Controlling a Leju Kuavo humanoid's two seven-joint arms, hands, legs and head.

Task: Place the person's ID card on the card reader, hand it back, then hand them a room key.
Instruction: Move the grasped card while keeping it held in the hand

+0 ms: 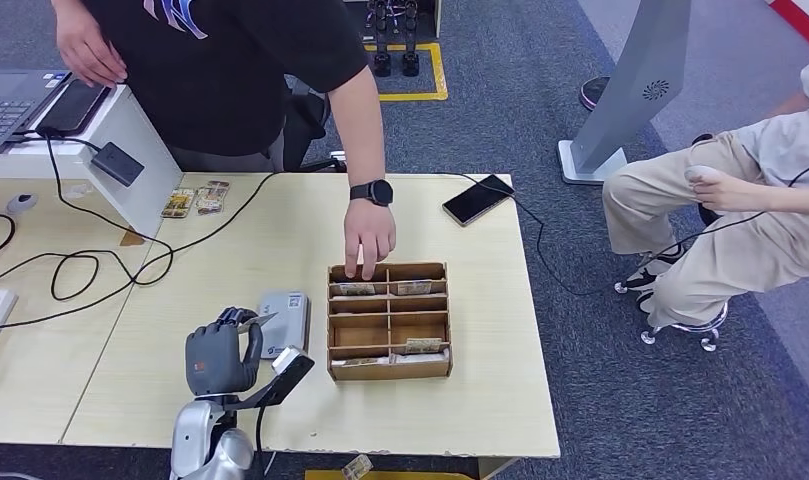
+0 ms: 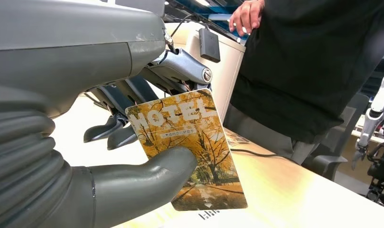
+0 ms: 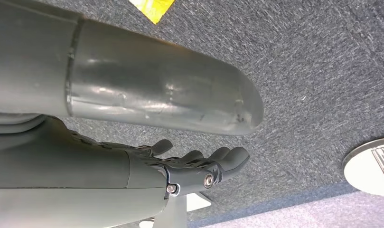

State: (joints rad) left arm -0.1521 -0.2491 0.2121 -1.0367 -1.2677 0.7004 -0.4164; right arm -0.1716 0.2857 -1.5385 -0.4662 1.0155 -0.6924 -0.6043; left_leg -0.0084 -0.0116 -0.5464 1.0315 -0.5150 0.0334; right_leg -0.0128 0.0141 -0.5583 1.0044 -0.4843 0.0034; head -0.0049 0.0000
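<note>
The left robot hand [image 2: 133, 142] is pinching a hotel-printed room key [image 2: 190, 152] between thumb and fingers, face outward, likely for handing over; the card reader [image 1: 284, 322] is lying on the counter [image 1: 500, 400] just beside it; the right robot hand [image 3: 199, 166] is hanging over carpet, fingers loosely apart, holding nothing; the ID card's whereabouts are unclear.

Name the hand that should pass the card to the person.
Left. The left hand already pinches the hotel card above the table, facing the person; the right hand hangs over the floor.

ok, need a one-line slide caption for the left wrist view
Left hand pinches an autumn-print "HOTEL" card above the table, with a person in black standing opposite.
</note>
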